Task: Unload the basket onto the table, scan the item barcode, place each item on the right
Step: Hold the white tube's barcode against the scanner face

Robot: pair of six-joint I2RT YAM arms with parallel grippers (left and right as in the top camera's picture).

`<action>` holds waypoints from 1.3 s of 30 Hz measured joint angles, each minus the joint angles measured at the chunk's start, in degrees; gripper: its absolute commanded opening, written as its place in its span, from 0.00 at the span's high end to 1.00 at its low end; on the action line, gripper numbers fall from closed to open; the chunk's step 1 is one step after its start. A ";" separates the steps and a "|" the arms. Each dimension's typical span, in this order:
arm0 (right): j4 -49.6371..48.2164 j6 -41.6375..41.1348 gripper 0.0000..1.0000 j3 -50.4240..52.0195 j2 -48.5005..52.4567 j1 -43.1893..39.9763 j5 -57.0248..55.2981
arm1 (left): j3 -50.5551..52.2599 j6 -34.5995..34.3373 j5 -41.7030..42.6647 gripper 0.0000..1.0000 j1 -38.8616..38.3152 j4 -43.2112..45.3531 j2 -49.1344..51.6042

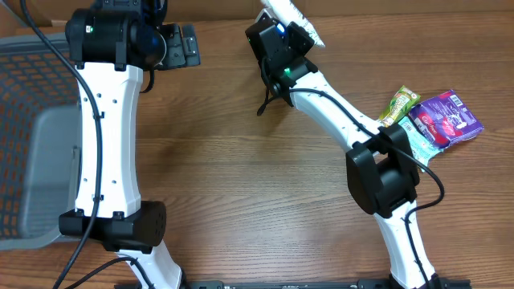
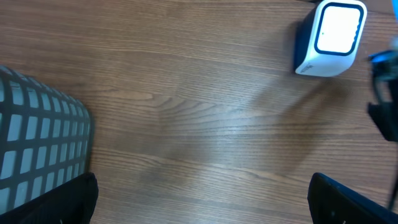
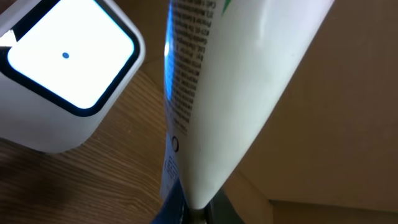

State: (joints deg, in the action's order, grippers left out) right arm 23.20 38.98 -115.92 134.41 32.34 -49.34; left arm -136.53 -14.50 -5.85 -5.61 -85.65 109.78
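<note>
Your right gripper [image 3: 194, 211] is clenched on the white packet [image 3: 249, 81] at the far edge of the table [image 1: 241, 168], just beside the scanner [image 3: 62, 68], your left gripper [image 1: 183, 44] gapes with nothing in it, so picking up looks done and scanning is left.

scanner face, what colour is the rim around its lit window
Dark navy on the scanner, framing its bright white window; clearest in the right wrist view.
</note>
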 measured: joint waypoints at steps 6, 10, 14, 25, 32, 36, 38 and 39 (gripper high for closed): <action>-1.44 3.28 0.96 0.00 2.86 0.00 0.07 | 0.00 0.00 0.00 0.01 -0.02 0.00 -0.02; -5.20 4.02 0.96 0.00 3.78 -0.09 0.46 | 0.00 0.00 0.00 0.00 -0.02 0.00 -0.02; -5.09 4.15 0.96 -0.02 3.78 -0.50 0.72 | 0.00 0.00 0.00 0.00 -0.04 0.00 0.00; 4.09 4.26 0.96 -0.02 3.78 -2.69 2.60 | 0.00 0.00 0.00 0.00 -0.02 0.00 0.00; 5.99 4.04 0.96 -0.02 3.78 -2.34 3.04 | 0.00 0.00 0.00 0.00 -0.04 0.00 -0.02; 8.76 2.05 0.96 -0.02 3.78 -1.25 3.02 | 0.00 0.00 0.00 0.01 -0.04 0.00 0.00; 10.88 0.39 0.96 -0.02 3.76 0.09 3.06 | 0.00 0.00 0.00 0.00 -0.04 0.00 0.00; 11.96 -0.42 0.96 -0.02 3.76 0.81 3.34 | 0.00 0.00 0.00 0.00 -0.04 0.00 -0.02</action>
State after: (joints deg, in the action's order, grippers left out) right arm 35.16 38.57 -115.94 138.17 33.15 -46.00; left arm -136.53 -14.50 -5.85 -5.65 -85.65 109.75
